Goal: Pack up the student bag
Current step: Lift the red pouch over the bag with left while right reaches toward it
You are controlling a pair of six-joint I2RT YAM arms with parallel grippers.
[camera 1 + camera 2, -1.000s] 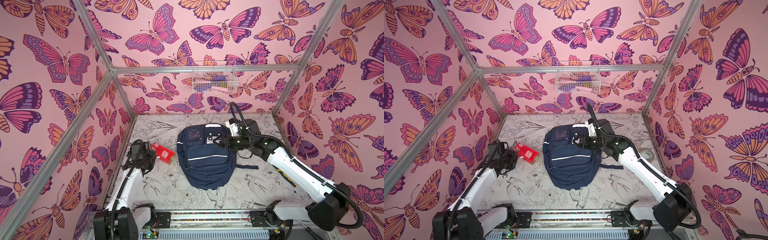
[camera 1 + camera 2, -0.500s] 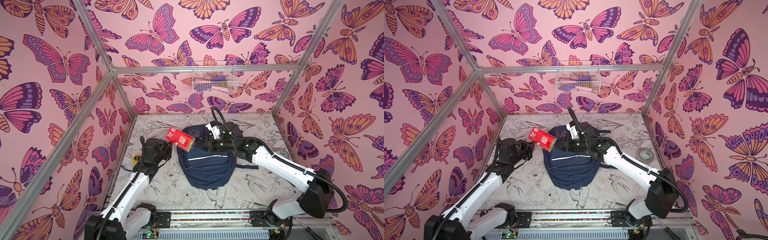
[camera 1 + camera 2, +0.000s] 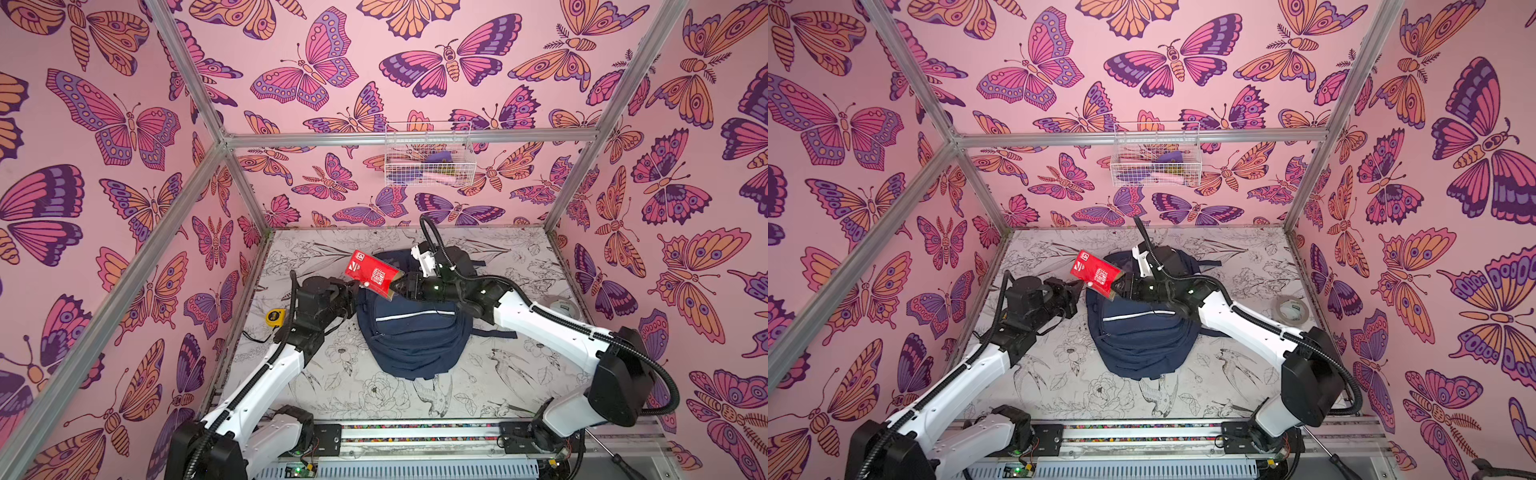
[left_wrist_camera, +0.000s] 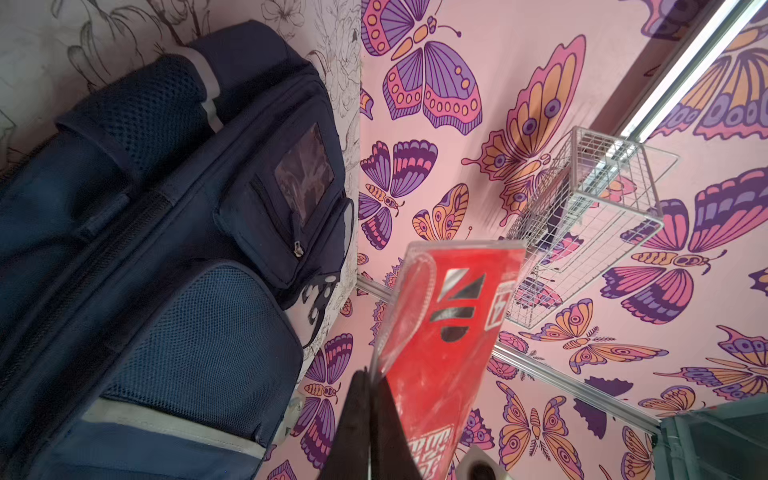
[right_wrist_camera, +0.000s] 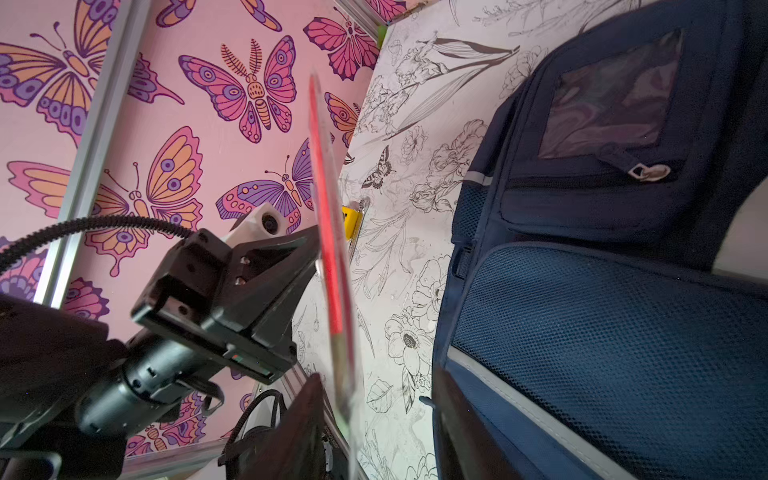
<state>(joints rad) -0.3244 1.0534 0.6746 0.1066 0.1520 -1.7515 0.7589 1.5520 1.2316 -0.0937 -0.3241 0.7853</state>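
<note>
The student bag (image 3: 411, 332) (image 3: 1142, 332), a navy backpack with a white stripe, lies flat mid-table; its mesh pocket shows in the left wrist view (image 4: 166, 249) and the right wrist view (image 5: 602, 332). A flat red packet (image 3: 372, 276) (image 3: 1096, 274) (image 4: 444, 332) hangs in the air over the bag's far left corner. My left gripper (image 3: 353, 284) (image 3: 1079, 284) (image 4: 370, 374) is shut on the packet's clear edge. My right gripper (image 3: 397, 286) (image 3: 1121, 286) (image 5: 378, 386) stands open around the packet's other end (image 5: 332, 270), jaws apart on either side of it.
A yellow tape measure (image 3: 275, 316) (image 5: 351, 220) lies by the left wall. A roll of tape (image 3: 561, 306) (image 3: 1292, 309) sits near the right wall. A white wire basket (image 3: 428, 156) (image 3: 1156, 156) (image 4: 582, 224) hangs on the back wall.
My left gripper lifted the red packet off the table at the left and carried it over the bag's corner. My right gripper swung from the bag's top to the packet's end, jaws narrowing.
</note>
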